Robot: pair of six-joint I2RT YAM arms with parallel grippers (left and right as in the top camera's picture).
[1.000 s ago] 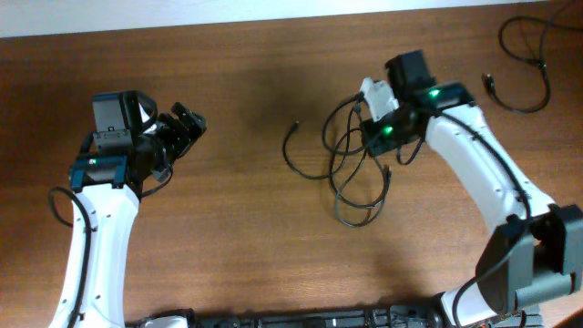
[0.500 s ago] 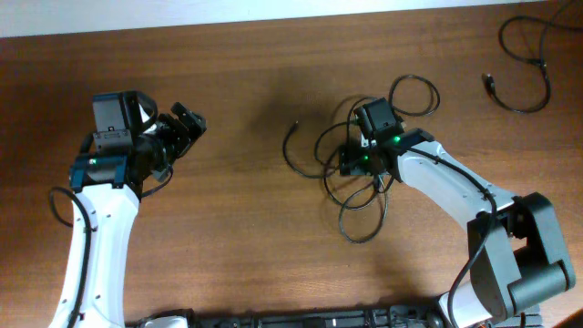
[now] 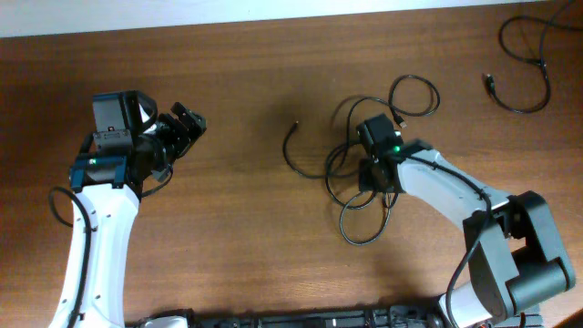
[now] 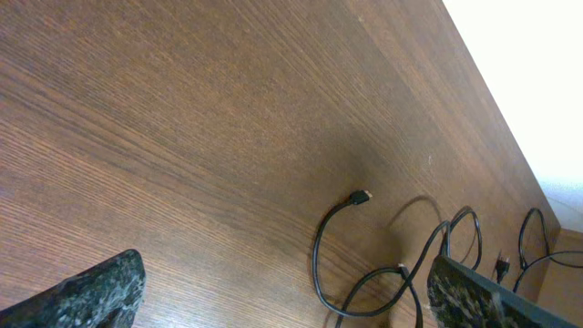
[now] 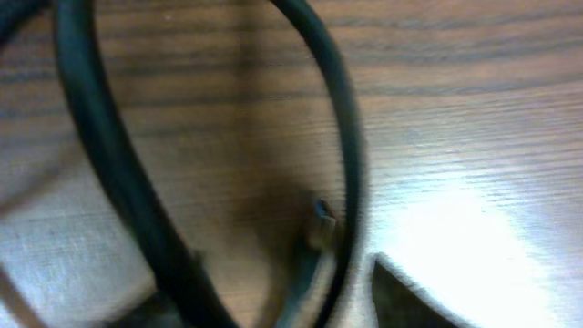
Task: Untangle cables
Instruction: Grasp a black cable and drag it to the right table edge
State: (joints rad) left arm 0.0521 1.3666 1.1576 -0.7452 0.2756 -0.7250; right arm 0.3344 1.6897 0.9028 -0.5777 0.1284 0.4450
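Note:
The cables (image 3: pixel 335 173) lie as one loose tangle of thin black loops on the wooden table, right of centre. One free plug end (image 3: pixel 296 123) curls out to the left. My right gripper (image 3: pixel 377 175) is low over the tangle's middle, pointing down. In the right wrist view its fingers (image 5: pixel 414 301) stand apart, with blurred cable loops (image 5: pixel 109 155) and a small plug (image 5: pixel 321 214) between them. My left gripper (image 3: pixel 189 121) is open and empty at the far left, well away from the tangle. The left wrist view shows its fingers (image 4: pixel 86 292) wide apart and the tangle (image 4: pixel 321 264) ahead.
A separate black cable (image 3: pixel 548 91) with a plug lies curled at the table's back right corner. The table's far edge (image 3: pixel 273 20) meets a white wall. The robot base runs along the front edge.
My right gripper has come toward the front and down onto the tangle. The loops that hung from it a second ago now lie spread on the table. The left arm has not moved.

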